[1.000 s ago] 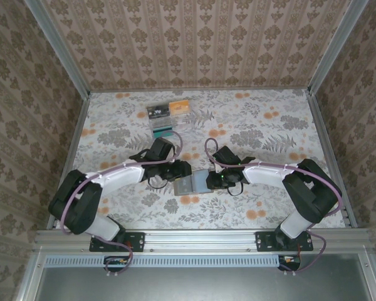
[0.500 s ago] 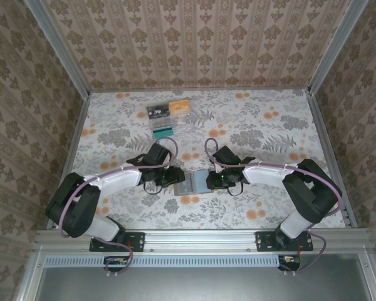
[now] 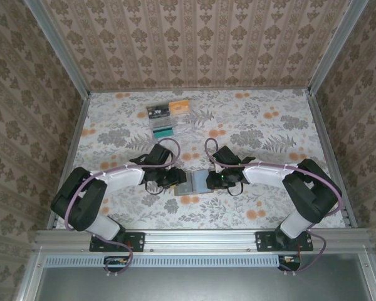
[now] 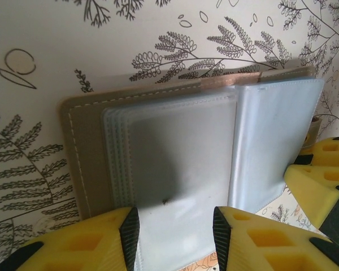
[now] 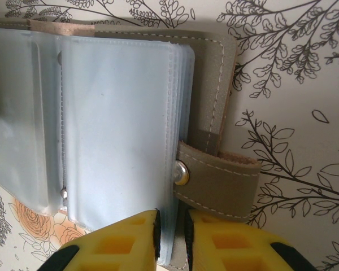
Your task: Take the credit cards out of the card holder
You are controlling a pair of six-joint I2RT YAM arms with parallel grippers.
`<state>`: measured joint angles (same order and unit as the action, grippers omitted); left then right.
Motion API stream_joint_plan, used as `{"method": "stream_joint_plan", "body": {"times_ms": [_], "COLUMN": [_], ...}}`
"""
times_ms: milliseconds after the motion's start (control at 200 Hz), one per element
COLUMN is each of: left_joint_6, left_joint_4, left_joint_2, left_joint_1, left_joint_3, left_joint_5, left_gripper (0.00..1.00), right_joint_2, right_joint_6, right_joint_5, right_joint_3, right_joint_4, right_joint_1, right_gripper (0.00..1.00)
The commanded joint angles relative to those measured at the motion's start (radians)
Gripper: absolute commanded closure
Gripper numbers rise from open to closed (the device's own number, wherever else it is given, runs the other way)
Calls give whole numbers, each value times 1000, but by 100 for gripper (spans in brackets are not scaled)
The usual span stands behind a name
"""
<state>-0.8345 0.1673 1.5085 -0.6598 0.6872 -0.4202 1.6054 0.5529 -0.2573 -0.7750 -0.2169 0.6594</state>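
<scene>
A: What is changing?
B: The left hand (image 4: 172, 226), fingers apart, is shifting back to the card holder (image 4: 85, 152) edge below it; the right hand (image 5: 170, 226) is keeping the other edge clamped. The credit cards are probably out already.

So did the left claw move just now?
Yes. The left claw slid toward the front, farther from the clear tray.

The card holder (image 3: 192, 182) lies opened flat, grey-brown cover down, translucent bluish pocket sleeves facing up.
</scene>
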Motion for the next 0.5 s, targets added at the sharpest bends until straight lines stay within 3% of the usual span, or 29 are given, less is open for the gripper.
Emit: {"method": "stream_joint_plan", "body": {"times_ms": [0,495], "left_joint_6": [6,15], "left_joint_4": [-3,-81], "left_joint_2": [33,83], "left_joint_1": [-6,-32], "left_joint_3": [6,78], "left_joint_5": [-23,-98], "left_gripper": [58,54], "right_joint_2": [7,-1], "right_joint_6": [10,16], "right_joint_5": [27,30], "right_joint_3": [5,13], "right_joint_4": [-20,-16], "right_joint_1": [9,9], "right_gripper": [77,77]}}
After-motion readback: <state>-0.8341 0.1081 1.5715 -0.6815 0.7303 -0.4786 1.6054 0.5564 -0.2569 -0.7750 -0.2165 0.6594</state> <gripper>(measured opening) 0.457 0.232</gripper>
